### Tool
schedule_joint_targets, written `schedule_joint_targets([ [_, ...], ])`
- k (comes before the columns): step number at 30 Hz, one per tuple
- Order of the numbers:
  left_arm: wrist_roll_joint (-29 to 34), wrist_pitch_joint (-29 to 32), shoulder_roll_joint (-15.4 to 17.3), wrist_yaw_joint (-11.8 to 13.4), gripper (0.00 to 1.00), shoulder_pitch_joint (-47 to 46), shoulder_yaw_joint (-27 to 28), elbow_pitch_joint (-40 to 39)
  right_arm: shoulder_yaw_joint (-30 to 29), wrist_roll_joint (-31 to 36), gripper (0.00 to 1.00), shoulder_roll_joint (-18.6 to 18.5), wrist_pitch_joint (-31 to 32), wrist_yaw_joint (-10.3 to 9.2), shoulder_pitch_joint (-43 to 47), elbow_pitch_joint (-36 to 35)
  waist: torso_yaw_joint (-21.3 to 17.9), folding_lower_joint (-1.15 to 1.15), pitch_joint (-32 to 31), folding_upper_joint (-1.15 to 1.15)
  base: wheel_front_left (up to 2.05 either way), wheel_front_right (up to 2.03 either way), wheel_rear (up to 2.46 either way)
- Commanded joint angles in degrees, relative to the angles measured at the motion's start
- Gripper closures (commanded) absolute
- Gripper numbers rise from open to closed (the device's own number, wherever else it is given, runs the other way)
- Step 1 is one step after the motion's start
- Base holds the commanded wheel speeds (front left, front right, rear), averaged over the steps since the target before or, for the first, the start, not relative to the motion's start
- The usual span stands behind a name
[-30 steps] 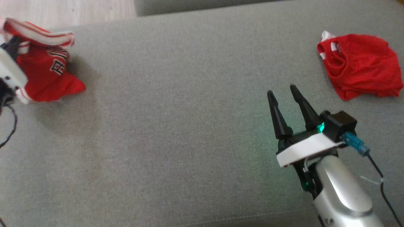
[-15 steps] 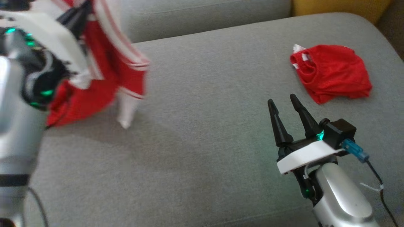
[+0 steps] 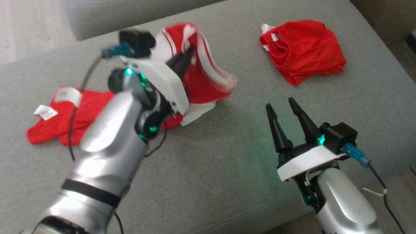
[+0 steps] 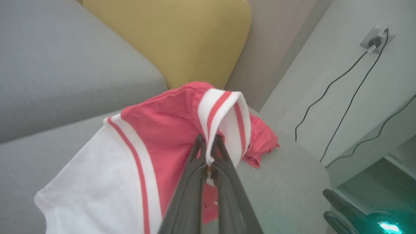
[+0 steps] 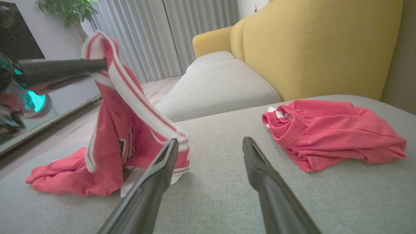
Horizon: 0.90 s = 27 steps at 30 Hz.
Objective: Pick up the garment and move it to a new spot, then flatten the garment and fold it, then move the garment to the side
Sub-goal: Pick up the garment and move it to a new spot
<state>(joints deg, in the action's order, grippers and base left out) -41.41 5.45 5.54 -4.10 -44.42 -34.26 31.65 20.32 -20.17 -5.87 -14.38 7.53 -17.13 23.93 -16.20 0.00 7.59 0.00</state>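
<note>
One red jersey (image 3: 199, 85) hangs clamped in the left jaws; right jaws stand apart.

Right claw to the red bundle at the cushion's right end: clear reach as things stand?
Likely yes. The right claw is open and empty, the red bundle lies just ahead on bare cushion, and the left claw holds the striped jersey off to the side.

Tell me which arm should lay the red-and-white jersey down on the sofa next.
Left. The left gripper is shut on the jersey's striped band, holding that end raised above the sofa; the right gripper hangs open and empty, apart from it.
</note>
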Motion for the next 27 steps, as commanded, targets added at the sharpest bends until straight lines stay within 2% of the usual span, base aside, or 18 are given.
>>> schedule_joint_targets([
  [1, 0.09, -2.16, 0.03, -1.37, 1.00, -2.38, 0.61, 2.12, 1.73, -0.49, 0.00, 1.01, -0.61, -0.04, -2.75, -1.91, -2.02, 0.00, 1.74, 0.00, 0.00, 0.00, 0.00],
  [4, 0.54, -5.49, -1.31, -2.66, 1.00, -3.13, -2.46, 10.08, 3.29, -0.80, 0.00, 1.47, -0.61, -0.04, -3.53, -1.58, -3.38, 0.00, 2.51, 0.00, 0.00, 0.00, 0.00],
  [5, 0.34, -6.19, -1.63, -2.88, 0.93, -3.44, -3.28, 12.35, 3.63, -0.93, 0.00, 1.59, -0.61, -0.04, -3.80, -1.51, -3.68, 0.00, 2.71, 0.00, 0.00, 0.00, 0.00],
  [6, 0.45, -6.80, -1.87, -3.05, 0.38, -3.86, -4.38, 14.29, 3.83, -1.06, 0.00, 1.68, -0.61, -0.04, -4.00, -1.47, -3.84, 0.00, 2.83, 0.00, 0.00, 0.00, 0.00],
  [7, 0.29, -7.56, -2.07, -3.16, 0.00, -4.24, -5.22, 15.84, 3.90, -1.14, 0.00, 1.74, -0.62, -0.04, -4.11, -1.45, -3.89, 0.00, 2.92, 0.00, 0.00, 0.00, 0.00],
  [11, -1.46, -10.12, -2.50, -3.34, 0.00, -5.88, -8.40, 18.52, 2.89, -0.91, 0.00, 1.55, -0.62, -0.04, -3.81, -1.21, -2.49, 0.00, 2.73, 0.00, 0.00, 0.00, 0.00],
  [18, -4.76, -15.90, -2.35, -3.37, 0.00, -8.37, -11.44, 16.27, 0.87, -0.50, 0.00, 0.40, -0.62, -0.04, -2.66, -1.19, 3.61, 0.00, -0.09, 0.00, 0.00, 0.00, 0.00],
  [22, -4.45, -19.17, 0.74, -3.11, 0.00, -7.83, -9.58, 14.65, -0.37, -0.34, 0.00, -0.37, -0.62, -0.04, -1.53, -1.38, 7.66, 0.00, -2.14, 0.00, 0.00, 0.00, 0.00],
  [24, -3.88, -19.95, 3.20, -1.79, 0.00, -6.46, -7.96, 13.04, -1.08, -0.19, 0.00, -0.73, -0.62, -0.04, -0.89, -1.41, 9.30, 0.00, -2.99, 0.00, 0.00, 0.00, 0.00],
  [25, -3.88, -19.95, 3.20, -1.79, 0.00, -6.46, -7.96, 13.04, -1.08, -0.19, 0.00, -0.73, -0.62, -0.04, -0.89, -1.41, 9.30, 0.00, -2.99, 0.00, 0.00, 0.00, 0.00],
  [27, -3.26, -20.29, 6.13, -0.20, 0.00, -4.16, -5.95, 10.49, -1.86, -0.06, 0.00, -1.10, -0.62, -0.04, -0.26, -1.48, 10.83, 0.00, -3.63, 0.00, 0.00, 0.00, 0.00],
])
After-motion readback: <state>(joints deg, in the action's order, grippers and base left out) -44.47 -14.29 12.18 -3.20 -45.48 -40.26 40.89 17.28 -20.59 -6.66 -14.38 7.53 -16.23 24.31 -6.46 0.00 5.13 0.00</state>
